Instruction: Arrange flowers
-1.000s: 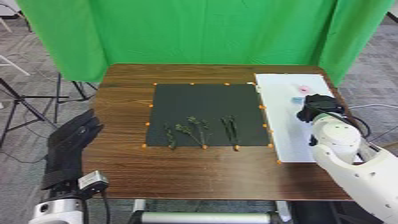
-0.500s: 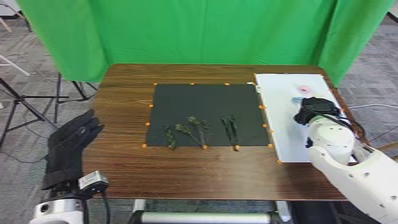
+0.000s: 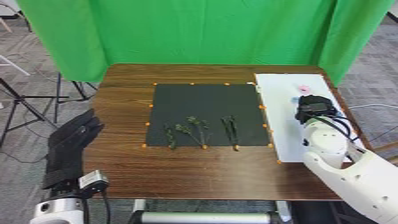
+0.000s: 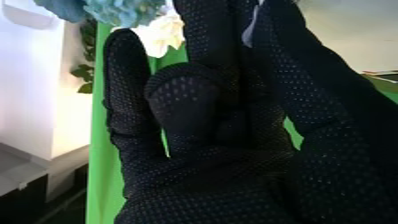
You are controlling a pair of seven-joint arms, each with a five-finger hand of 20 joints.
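At centre right, the robot's black-gloved right hand (image 3: 316, 107) blocks part of a long white board (image 3: 275, 120).
Its fingers look mostly curled in, though I can't tell whether they touch the ruffled pale-blue flower (image 4: 124, 10); a small pink flower (image 3: 304, 89) lies just beyond. Leafy green sprigs (image 3: 194, 120) rest on the square black mat (image 3: 178, 102), lower centre; the left hand (image 3: 73, 135), fingers loose, hangs far left.

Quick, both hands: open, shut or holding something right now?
Left hand in black fabric glove: open, nothing in it.
Right hand in black fabric glove: mostly shut, as far as I can tell, with nothing visibly gripped.
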